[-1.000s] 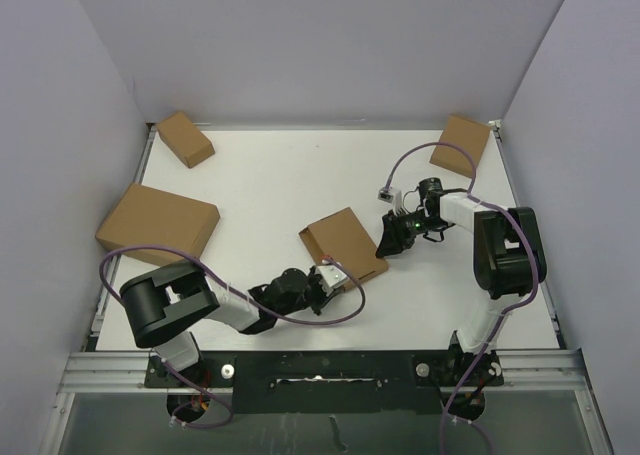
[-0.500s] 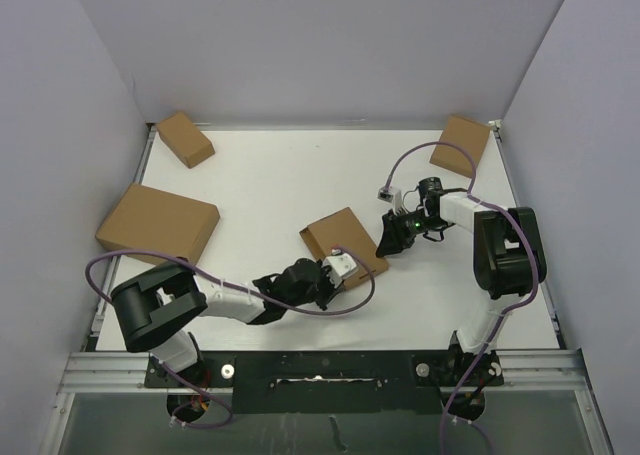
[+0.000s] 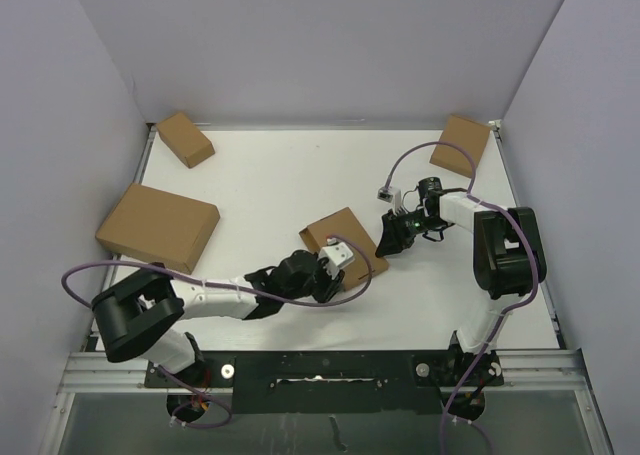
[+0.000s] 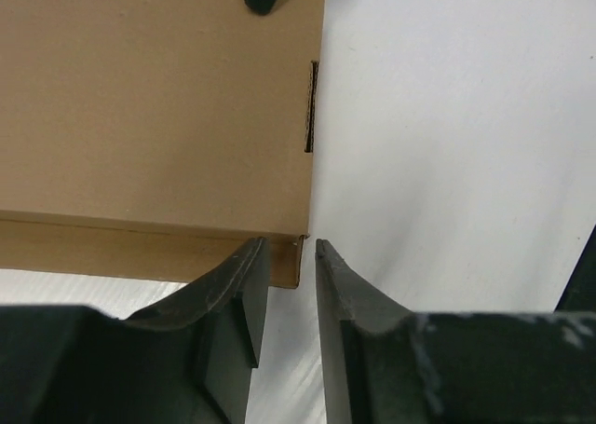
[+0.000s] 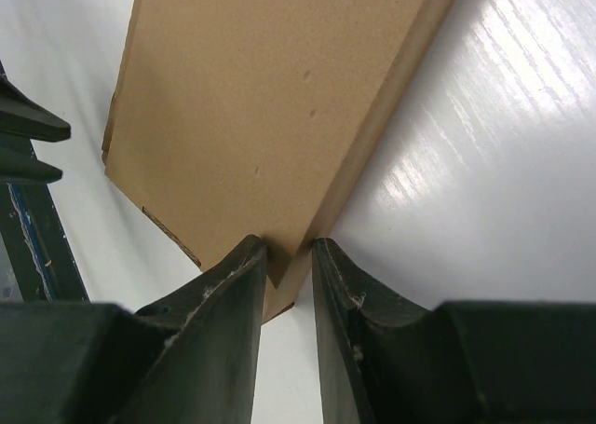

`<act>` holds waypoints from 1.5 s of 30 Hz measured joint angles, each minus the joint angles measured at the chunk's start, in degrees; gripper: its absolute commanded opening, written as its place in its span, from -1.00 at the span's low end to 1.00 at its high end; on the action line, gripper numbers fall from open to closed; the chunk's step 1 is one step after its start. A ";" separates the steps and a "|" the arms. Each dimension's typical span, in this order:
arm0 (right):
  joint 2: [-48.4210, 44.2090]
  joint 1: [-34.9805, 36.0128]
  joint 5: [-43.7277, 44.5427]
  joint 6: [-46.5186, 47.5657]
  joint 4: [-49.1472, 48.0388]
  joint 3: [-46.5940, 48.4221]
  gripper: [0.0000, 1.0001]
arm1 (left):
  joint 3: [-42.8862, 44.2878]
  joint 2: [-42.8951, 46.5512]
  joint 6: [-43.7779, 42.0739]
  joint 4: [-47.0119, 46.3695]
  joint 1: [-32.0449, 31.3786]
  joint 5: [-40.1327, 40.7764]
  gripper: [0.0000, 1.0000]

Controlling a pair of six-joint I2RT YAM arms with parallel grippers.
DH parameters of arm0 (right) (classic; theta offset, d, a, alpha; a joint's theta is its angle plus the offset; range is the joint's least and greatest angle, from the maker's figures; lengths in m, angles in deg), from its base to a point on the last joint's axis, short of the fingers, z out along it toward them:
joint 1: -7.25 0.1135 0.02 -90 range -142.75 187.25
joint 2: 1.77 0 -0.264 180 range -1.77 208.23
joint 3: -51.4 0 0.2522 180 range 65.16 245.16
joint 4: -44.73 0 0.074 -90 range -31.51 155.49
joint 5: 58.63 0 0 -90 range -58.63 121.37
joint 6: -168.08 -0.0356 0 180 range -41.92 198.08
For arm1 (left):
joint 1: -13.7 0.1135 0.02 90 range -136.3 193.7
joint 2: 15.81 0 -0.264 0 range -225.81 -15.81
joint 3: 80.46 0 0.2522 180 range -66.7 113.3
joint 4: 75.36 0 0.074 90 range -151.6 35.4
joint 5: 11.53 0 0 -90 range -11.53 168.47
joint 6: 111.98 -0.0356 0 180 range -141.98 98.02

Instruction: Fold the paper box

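Observation:
The paper box [image 3: 338,233] lies closed and flat mid-table, brown corrugated card. In the left wrist view its top panel [image 4: 158,107] fills the upper left, with a narrow slot near the right edge. My left gripper [image 3: 338,271] sits at the box's near corner. Its jaws [image 4: 289,247] are slightly open, the corner's edge just inside the gap and clear of the right finger. My right gripper [image 3: 384,243] is at the box's right corner. In the right wrist view that corner [image 5: 279,116] is wedged between the narrow jaws [image 5: 287,245], touching both fingers.
Three other brown boxes rest on the white table: a small one [image 3: 185,138] back left, a large one [image 3: 158,225] at the left edge, and one [image 3: 465,145] back right. Purple cables loop off both arms. Walls close in the left, right and back sides.
My left arm has risen a little at the box's near corner, and its jaws went from shut to slightly apart. The right arm has stayed put.

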 measured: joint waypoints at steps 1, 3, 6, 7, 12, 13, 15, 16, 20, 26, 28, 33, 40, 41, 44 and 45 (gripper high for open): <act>0.00 0.00 0.00 0.00 -0.02 0.00 -0.47 | 0.04 0.76 0.17 0.61 0.07 0.00 -0.34; 0.00 0.00 0.00 0.00 -0.02 0.00 -0.47 | 0.33 2.32 0.57 2.27 0.37 0.02 -0.13; 0.00 0.00 0.00 0.00 -0.02 0.00 -0.47 | 1.40 5.27 2.64 6.21 1.14 0.09 0.14; 0.00 0.00 0.00 0.00 -0.02 0.00 -0.47 | 1.97 6.51 3.67 7.85 1.73 0.13 0.24; 0.00 0.00 0.02 0.00 -0.02 0.00 -0.47 | 9.53 12.66 14.82 19.58 9.90 -1.79 0.49; 0.00 0.00 0.00 0.00 0.00 0.00 -0.47 | 11.41 13.97 18.10 21.35 13.11 -3.21 0.53; 0.00 0.00 0.00 0.00 0.00 0.00 -0.47 | 13.11 16.22 22.71 23.08 17.59 -4.52 0.56; 0.00 0.00 0.00 0.00 -0.02 0.00 -0.47 | 13.27 17.38 25.09 23.45 19.34 -4.85 0.57; 0.00 0.00 0.02 0.00 -0.02 0.00 -0.47 | 12.81 19.37 33.44 25.99 20.81 -5.84 0.60; 0.00 0.00 0.00 0.00 0.00 0.00 -0.47 | 7.96 15.82 45.48 28.87 19.30 -4.79 0.82; 0.00 0.00 0.00 0.00 0.00 0.00 -0.47 | 4.76 14.43 49.27 28.70 17.84 -4.09 0.94; 0.02 0.00 0.00 0.00 -0.02 0.00 -0.47 | -0.22 11.17 56.65 27.39 12.61 -1.07 0.96; 0.02 0.00 0.00 0.00 -0.02 0.00 -0.47 | -0.24 5.53 64.50 20.65 6.97 4.20 0.90; 0.02 0.00 0.00 0.00 -0.02 0.00 -0.47 | -0.17 4.46 65.85 20.13 6.14 5.14 0.84; 0.02 0.00 0.00 0.00 0.00 0.00 -0.47 | 1.03 2.80 69.79 19.52 4.48 7.04 0.66; 0.02 0.00 0.00 0.00 -0.02 0.00 -0.47 | 1.68 2.16 71.30 19.96 4.07 7.65 0.64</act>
